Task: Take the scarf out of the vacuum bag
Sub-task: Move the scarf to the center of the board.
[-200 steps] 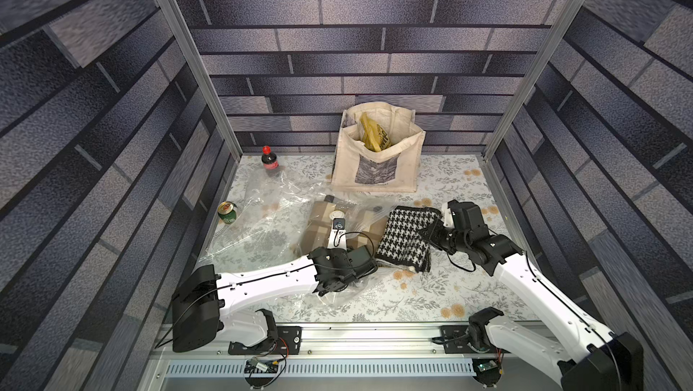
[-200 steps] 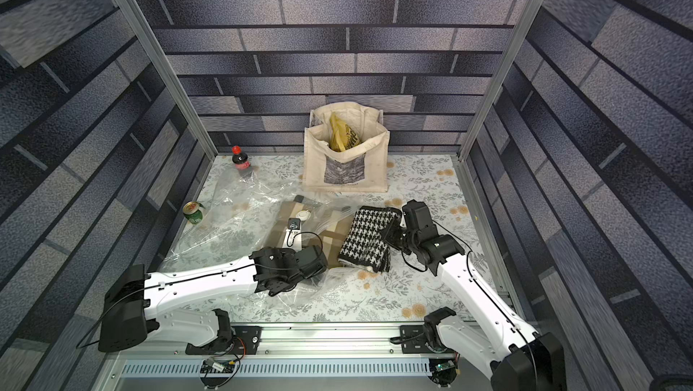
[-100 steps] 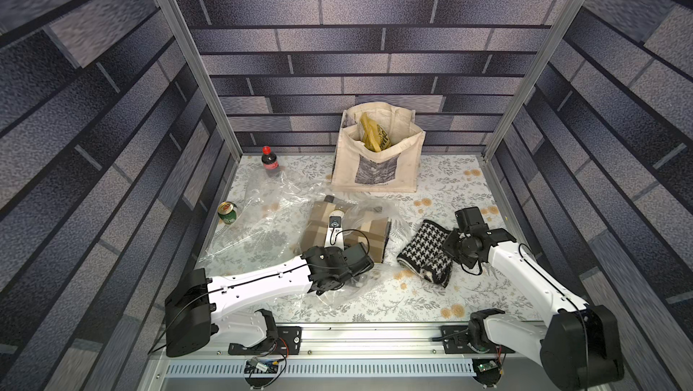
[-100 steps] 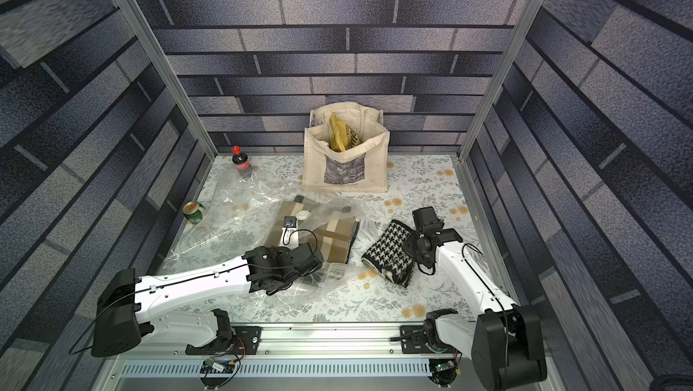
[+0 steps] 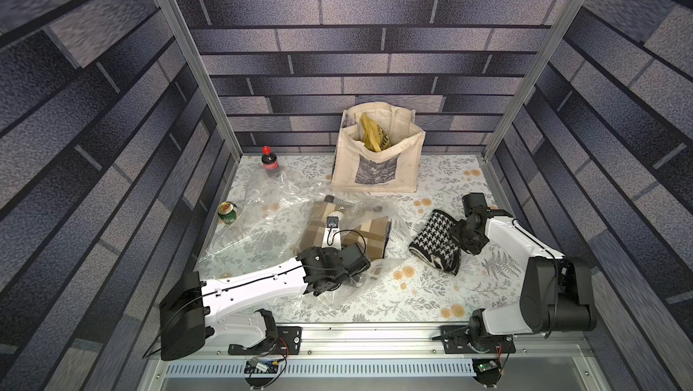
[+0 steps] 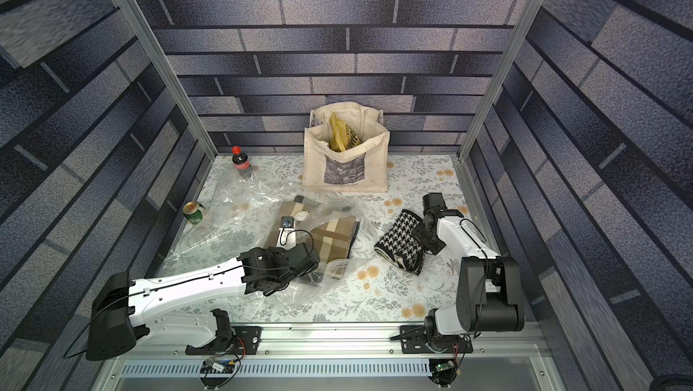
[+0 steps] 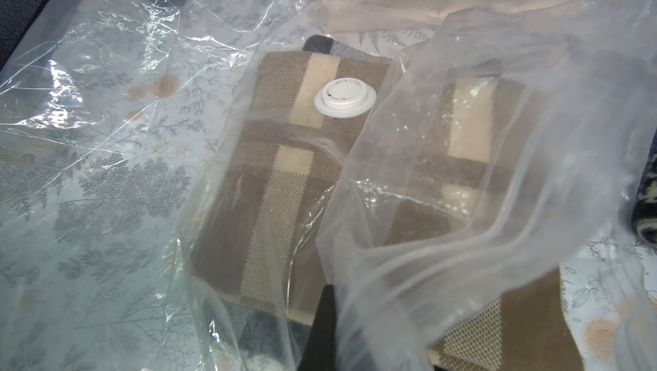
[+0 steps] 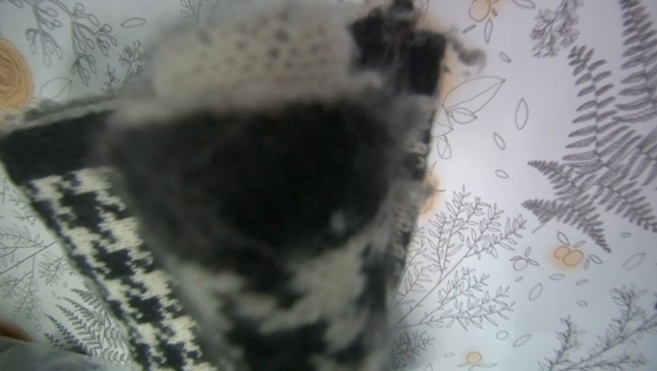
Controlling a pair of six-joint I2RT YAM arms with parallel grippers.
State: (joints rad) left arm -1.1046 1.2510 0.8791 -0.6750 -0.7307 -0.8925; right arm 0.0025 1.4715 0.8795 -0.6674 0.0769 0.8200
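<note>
Scarf clear of bag, right arm gripping it

Top views: houndstooth scarf (image 5: 437,243) lies on the mat, just beside the vacuum bag (image 5: 262,220); right gripper (image 5: 458,235) is closed on its edge. Left gripper (image 6: 317,278) is clamped on the bag's mouth.

Left wrist: crinkly film over a plaid cloth (image 7: 284,173).

Right wrist: soft, limp knit (image 8: 249,173) fills about half the frame; it should sag, so pinching a folded edge looks best.
</note>
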